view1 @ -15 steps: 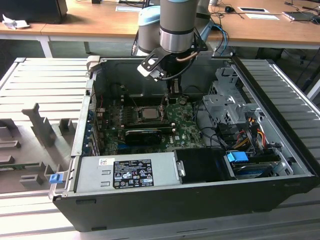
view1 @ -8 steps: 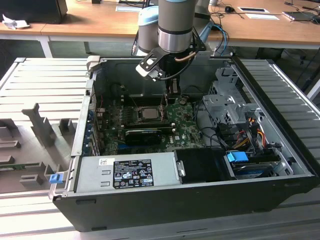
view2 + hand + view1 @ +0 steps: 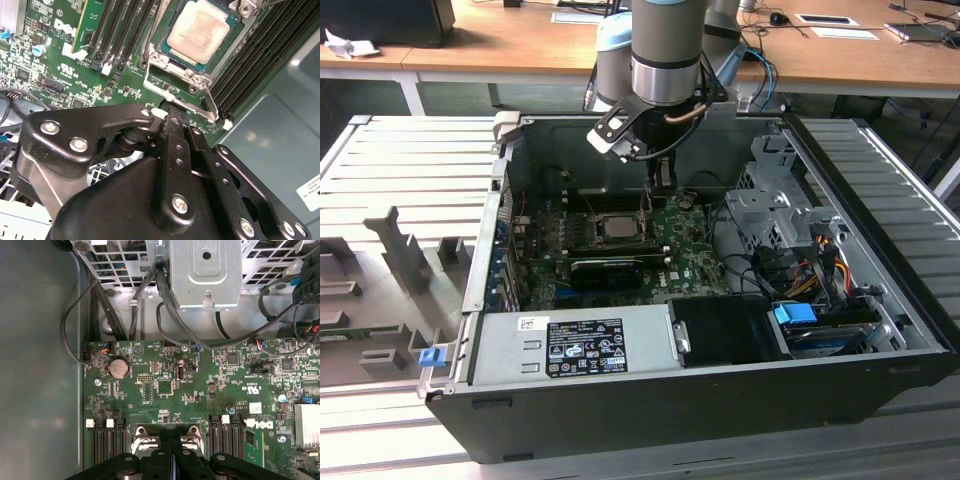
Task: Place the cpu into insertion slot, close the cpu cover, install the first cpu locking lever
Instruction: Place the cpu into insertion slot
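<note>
1. The cpu [image 3: 197,31] is a small flat square chip with a pale beige-grey metallic face mottled with faint smears. A narrow green border shows along its edge.
2. It sits seated in the insertion slot [image 3: 194,75], a square socket with a silver rim on the green motherboard [image 3: 150,370]. In the exterior view the socket lies in the far half of the open computer case [image 3: 720,400].
3. The cpu cover [image 3: 155,56], a thin silver-grey frame, stands raised open, leaving the chip uncovered.
4. The thin silver piece at the socket's edge nearest the pincer is this raised cover.
5. Print: the board carries a white logo and small white lettering. The power supply [image 3: 570,345] at the case's near side bears a black-and-white label and a small white sticker. None of this is transcribed here.
6. The arm [image 3: 665,50] comes down almost vertically from the far side of the case, which rests on a grey slatted bench [image 3: 400,160].
7. The pincer [image 3: 662,185] points down at the board, just to the exterior view's right of the socket.
8. In both wrist views the black fingers [image 3: 162,450] are clenched, pressed flat together. Their tip [image 3: 172,112] is just beside the raised cover and socket rim; whether anything is nipped between them cannot be told.
</note>
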Available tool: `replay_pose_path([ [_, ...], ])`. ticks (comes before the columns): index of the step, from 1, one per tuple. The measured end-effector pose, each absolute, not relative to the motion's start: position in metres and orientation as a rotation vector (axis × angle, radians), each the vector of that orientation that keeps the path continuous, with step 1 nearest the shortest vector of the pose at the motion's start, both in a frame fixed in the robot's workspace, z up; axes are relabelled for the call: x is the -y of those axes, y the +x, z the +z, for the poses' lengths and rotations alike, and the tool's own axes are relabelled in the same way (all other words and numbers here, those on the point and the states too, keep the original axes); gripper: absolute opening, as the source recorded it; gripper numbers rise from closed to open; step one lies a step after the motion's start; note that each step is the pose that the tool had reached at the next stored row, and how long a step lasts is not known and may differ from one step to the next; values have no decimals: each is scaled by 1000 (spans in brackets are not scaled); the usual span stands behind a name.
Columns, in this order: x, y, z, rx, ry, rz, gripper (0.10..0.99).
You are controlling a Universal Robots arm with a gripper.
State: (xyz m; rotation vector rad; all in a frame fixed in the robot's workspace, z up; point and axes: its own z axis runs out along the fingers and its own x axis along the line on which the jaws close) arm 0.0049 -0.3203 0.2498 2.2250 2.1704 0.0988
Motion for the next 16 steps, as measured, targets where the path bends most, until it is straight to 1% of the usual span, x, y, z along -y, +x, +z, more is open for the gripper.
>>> replay_pose_path([
  [9,320,-8,243,-2172,2226,96,106],
  [16,320,-29,238,-2178,2226,90,106],
])
